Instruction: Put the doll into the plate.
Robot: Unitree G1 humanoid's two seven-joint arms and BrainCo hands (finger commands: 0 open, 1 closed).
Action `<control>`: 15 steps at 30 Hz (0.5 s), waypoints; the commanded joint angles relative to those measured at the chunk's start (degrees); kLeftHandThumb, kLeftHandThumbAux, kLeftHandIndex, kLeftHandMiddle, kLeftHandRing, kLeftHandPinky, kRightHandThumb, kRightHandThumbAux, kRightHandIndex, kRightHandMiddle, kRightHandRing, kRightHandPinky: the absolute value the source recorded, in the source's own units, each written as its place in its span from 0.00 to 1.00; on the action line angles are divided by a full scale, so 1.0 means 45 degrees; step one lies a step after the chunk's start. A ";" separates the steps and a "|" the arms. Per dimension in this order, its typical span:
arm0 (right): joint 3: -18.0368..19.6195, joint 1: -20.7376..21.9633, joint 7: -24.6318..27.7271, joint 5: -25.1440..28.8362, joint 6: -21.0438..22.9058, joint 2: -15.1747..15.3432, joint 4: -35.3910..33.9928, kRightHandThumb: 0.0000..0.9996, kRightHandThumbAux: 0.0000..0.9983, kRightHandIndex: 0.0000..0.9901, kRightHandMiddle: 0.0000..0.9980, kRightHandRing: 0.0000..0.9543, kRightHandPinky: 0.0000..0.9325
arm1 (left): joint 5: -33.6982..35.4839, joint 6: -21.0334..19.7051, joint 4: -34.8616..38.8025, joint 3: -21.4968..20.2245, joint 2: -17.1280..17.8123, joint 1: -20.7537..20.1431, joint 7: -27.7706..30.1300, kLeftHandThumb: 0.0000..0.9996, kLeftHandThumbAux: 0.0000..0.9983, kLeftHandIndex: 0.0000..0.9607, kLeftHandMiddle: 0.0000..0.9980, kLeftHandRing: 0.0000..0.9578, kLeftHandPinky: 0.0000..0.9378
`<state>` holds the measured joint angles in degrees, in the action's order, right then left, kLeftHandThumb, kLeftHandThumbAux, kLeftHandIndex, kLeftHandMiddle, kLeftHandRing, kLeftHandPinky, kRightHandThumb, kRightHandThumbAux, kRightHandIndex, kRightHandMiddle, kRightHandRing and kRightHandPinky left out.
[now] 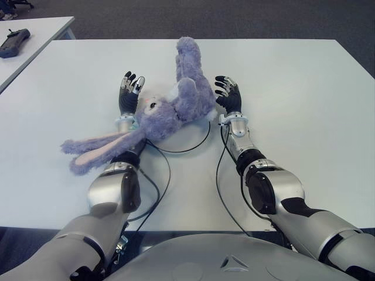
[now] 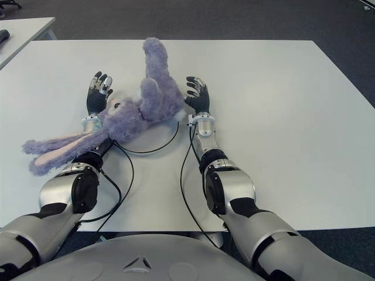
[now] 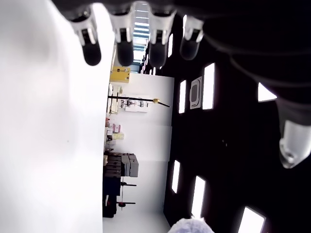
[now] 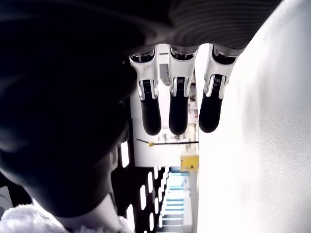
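- Lying across the white table (image 1: 304, 117), your doll (image 1: 176, 105) is a purple plush rabbit sprawled between the two hands, its body over the plate (image 1: 196, 140), of which you can see only a thin round rim at the near edge.
- Its head points toward the robot's left, and its long ears trail over the left forearm toward the near-left part of the table.
- One plush limb stretches away from the robot toward the far side of the table.
- You have the left hand (image 1: 129, 93) just beside the doll's head, on its left; its fingers (image 3: 124, 43) are stretched out and hold nothing.
- You have the right hand (image 1: 228, 95) just beside the doll's body, on its right; its fingers (image 4: 177, 107) are also extended, with nothing between them.
- Black cables (image 1: 164, 175) run along the table by both forearms.
- At the far left, a second table (image 1: 41, 29) carries a dark handheld device (image 1: 13, 42).
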<state>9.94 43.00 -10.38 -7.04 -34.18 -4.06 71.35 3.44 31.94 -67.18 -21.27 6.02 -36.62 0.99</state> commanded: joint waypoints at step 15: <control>-0.0265 -0.2914 -0.0331 -0.0233 0.0536 -0.0508 0.1435 0.10 0.91 0.29 0.35 0.38 0.39 | 0.0271 -0.0185 -0.1661 -0.0082 -0.0797 0.3671 0.0401 0.00 0.52 0.08 0.10 0.09 0.10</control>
<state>9.42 43.00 -11.15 -7.03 -34.23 -4.06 71.35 3.44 31.94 -67.18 -21.25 6.06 -36.60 1.02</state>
